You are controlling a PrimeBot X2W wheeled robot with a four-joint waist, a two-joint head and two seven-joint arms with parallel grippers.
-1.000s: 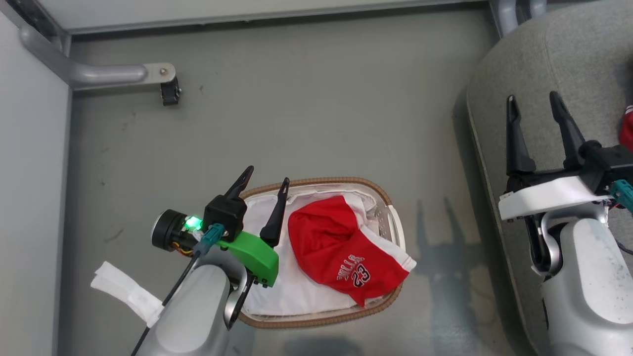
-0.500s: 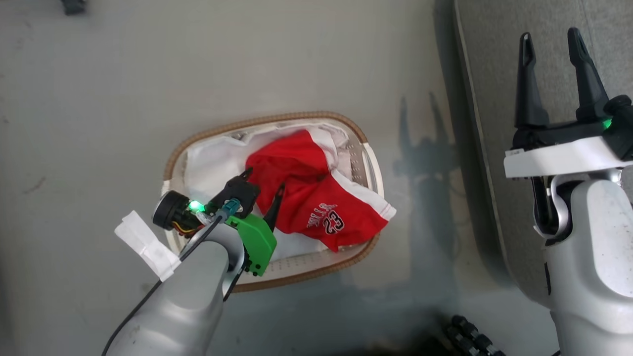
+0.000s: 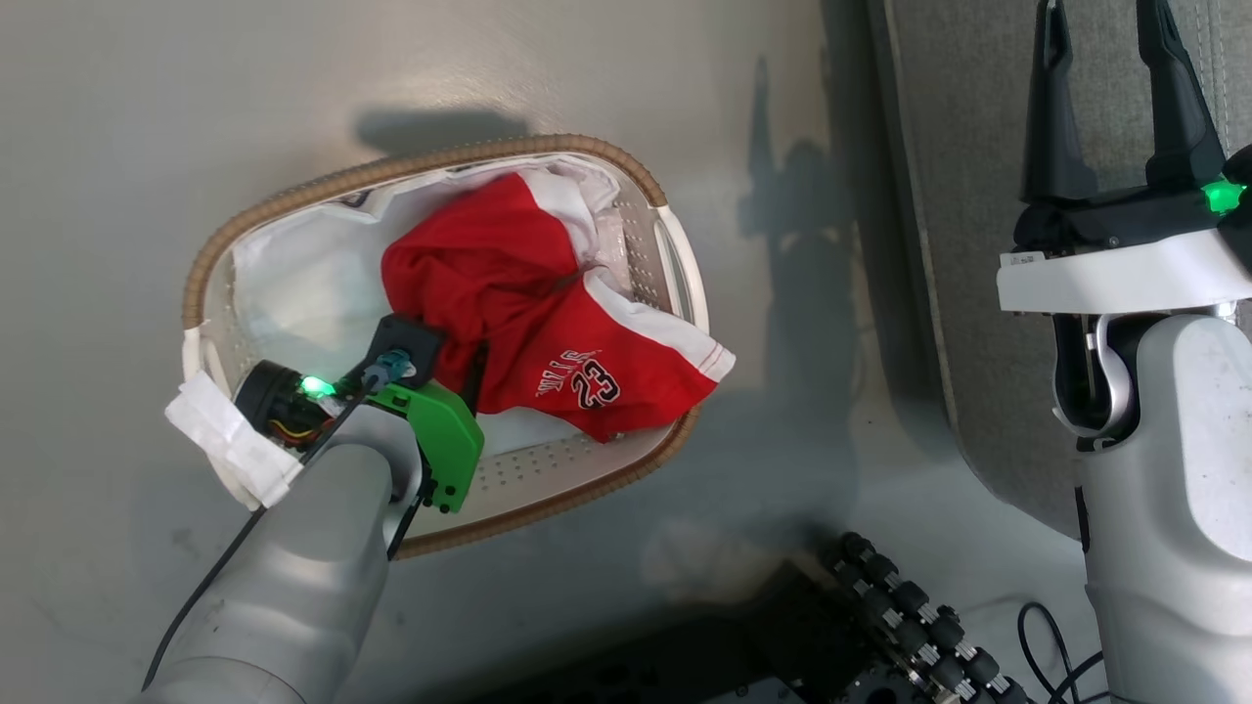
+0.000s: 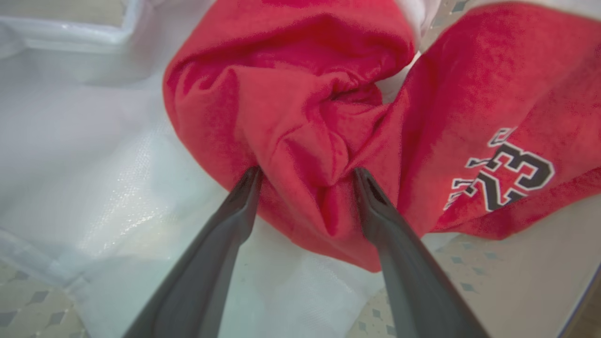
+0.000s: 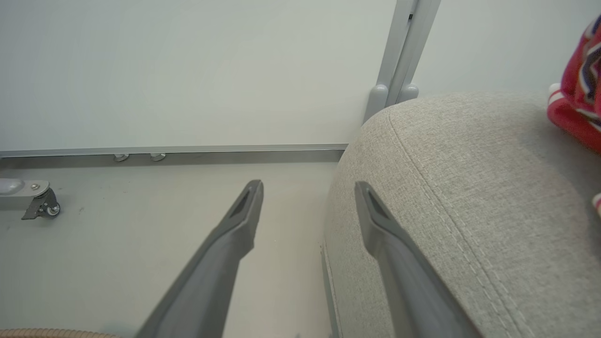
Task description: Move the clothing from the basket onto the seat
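The basket (image 3: 391,171) stands on the grey floor (image 3: 196,98), to the left of the seat (image 3: 959,196), and a bare strip of floor lies between them. The clothing (image 3: 528,293) lies inside the basket on the white liner (image 3: 293,293), in the half that is nearer to the seat. Its white-trimmed hem with the number 23 hangs over the brown rim on that side. The left half of the basket holds the liner alone.

The left gripper (image 4: 306,171) reaches down into the basket. Its jaws are spread apart and not clenched, and both tips press into the red cloth with 1 raised fold between them. Nothing is grasped.

The right gripper (image 5: 307,184) hangs above the rounded edge of the seat, with 1 finger over the floor and 1 over the grey cushion. Its jaws are released and hold nothing. In the right wrist view, a red striped piece (image 5: 577,94) lies on the seat at the far right edge, well apart from these fingers. The cushion surface between is free. Behind the seat stand a pale wall (image 5: 188,70) and a metal post (image 5: 404,47).
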